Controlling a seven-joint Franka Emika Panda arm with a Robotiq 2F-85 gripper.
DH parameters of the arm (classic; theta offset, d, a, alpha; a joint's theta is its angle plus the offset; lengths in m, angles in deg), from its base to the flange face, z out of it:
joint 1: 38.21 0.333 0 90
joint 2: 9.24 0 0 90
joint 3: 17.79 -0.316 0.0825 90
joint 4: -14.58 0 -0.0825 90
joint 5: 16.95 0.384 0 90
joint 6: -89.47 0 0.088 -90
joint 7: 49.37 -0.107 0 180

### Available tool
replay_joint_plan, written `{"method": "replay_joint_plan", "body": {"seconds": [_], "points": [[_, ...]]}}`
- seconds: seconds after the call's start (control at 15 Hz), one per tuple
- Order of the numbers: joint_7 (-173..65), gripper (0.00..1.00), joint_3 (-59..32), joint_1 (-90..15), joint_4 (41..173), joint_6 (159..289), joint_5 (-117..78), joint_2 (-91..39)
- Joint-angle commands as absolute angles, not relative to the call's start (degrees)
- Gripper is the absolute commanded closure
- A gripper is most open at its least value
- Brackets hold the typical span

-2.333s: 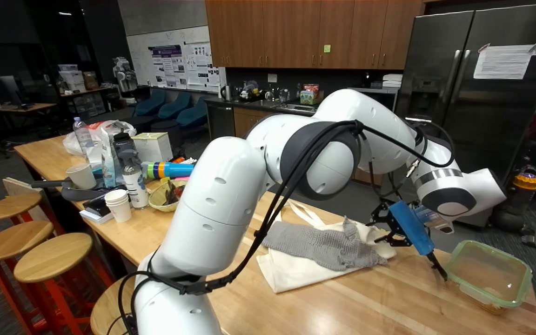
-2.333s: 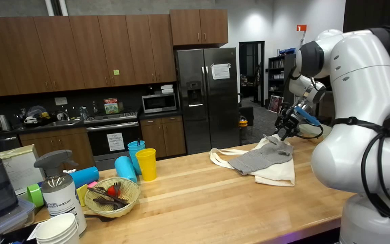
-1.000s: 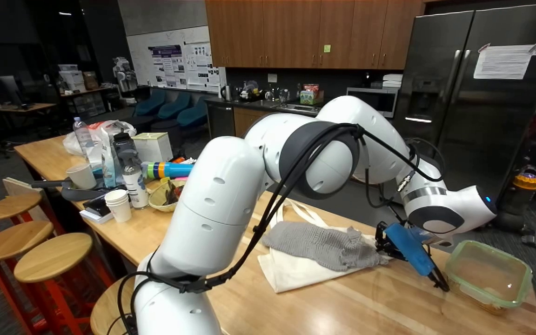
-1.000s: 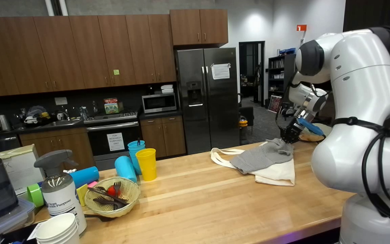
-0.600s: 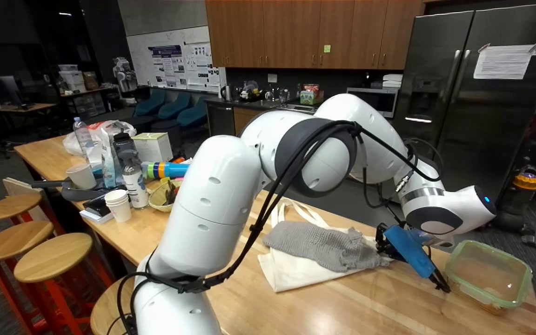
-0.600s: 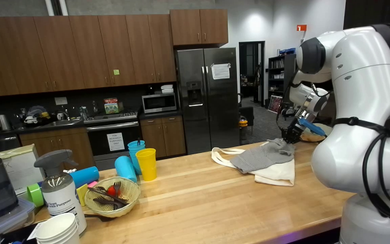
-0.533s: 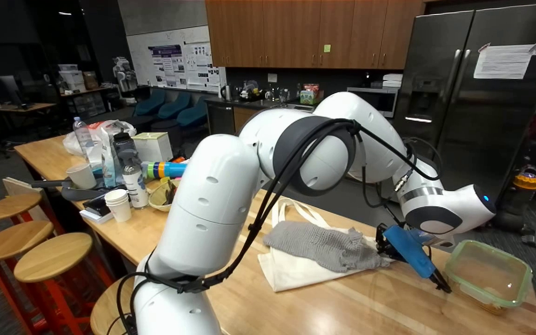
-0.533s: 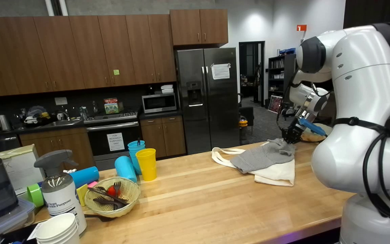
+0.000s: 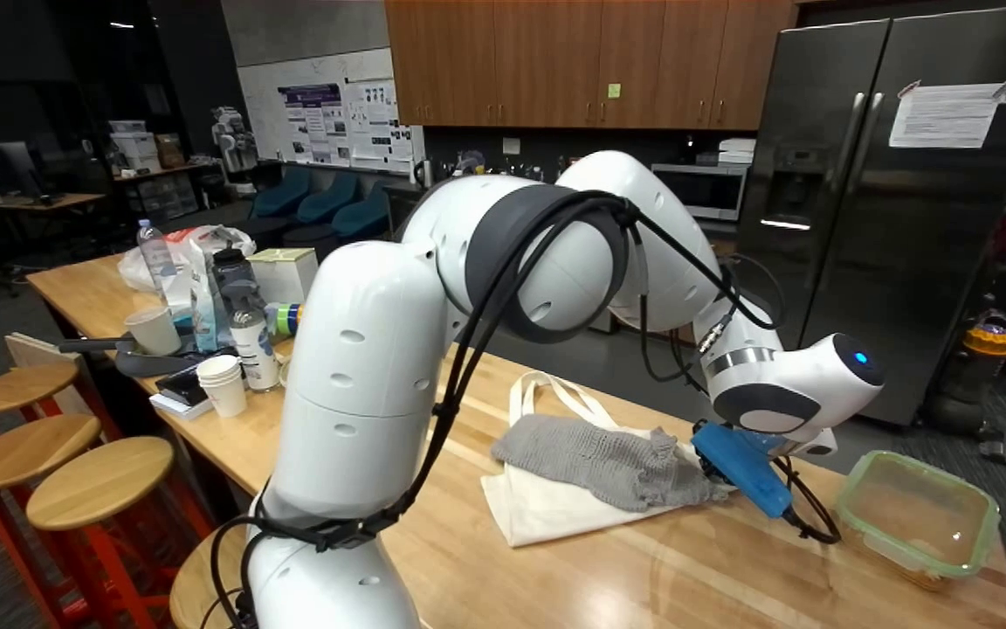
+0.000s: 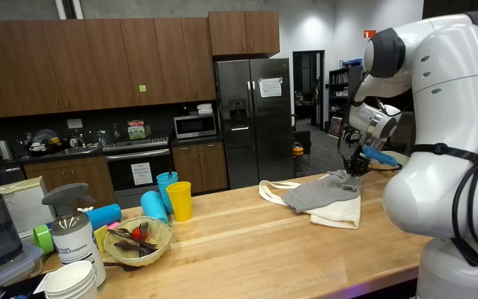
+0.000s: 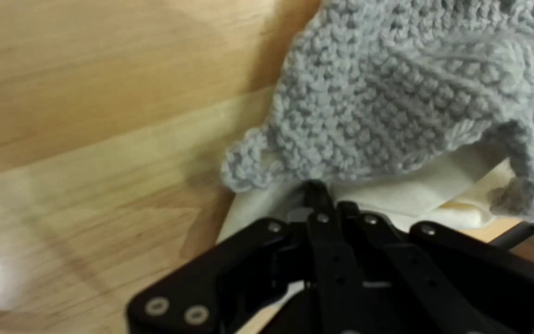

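Observation:
A grey knitted cloth [image 9: 590, 454] lies rumpled over a cream canvas bag [image 9: 547, 508] on the wooden table; both show in both exterior views. My gripper [image 10: 355, 169] points down at the cloth's end in an exterior view. Up close in the wrist view, its black fingers [image 11: 319, 204] stand together at the edge of the grey cloth [image 11: 364, 106], over the cream fabric [image 11: 387, 196]. The gripper is shut. One fingertip reaches the knit's edge, partly hidden there. Whether any fabric is pinched between the tips, I cannot tell.
A green-rimmed glass container [image 9: 905, 552] stands beside the gripper near the table's end. At the far end are a spray bottle [image 10: 77, 241], a wicker basket [image 10: 162, 245] with dark utensils, a yellow cup [image 10: 179, 201], paper cups [image 9: 222, 389] and several bottles and boxes.
The gripper, standing open above the cloth earliest, has come down and shut at its edge; a raised cloth corner sank. Lately the arm's links swung back, and the wrist tilted, tips staying put.

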State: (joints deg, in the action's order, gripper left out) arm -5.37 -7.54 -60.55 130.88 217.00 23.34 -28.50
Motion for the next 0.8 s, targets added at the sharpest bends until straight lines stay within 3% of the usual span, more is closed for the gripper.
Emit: {"method": "replay_joint_plan", "body": {"seconds": [0.0,0.73], "points": [[-2.88,0.99,-8.42,-59.47,138.78,225.11,25.37,-27.06],[3.16,0.99,-7.52,-61.51,132.81,223.62,28.67,-34.65]]}}
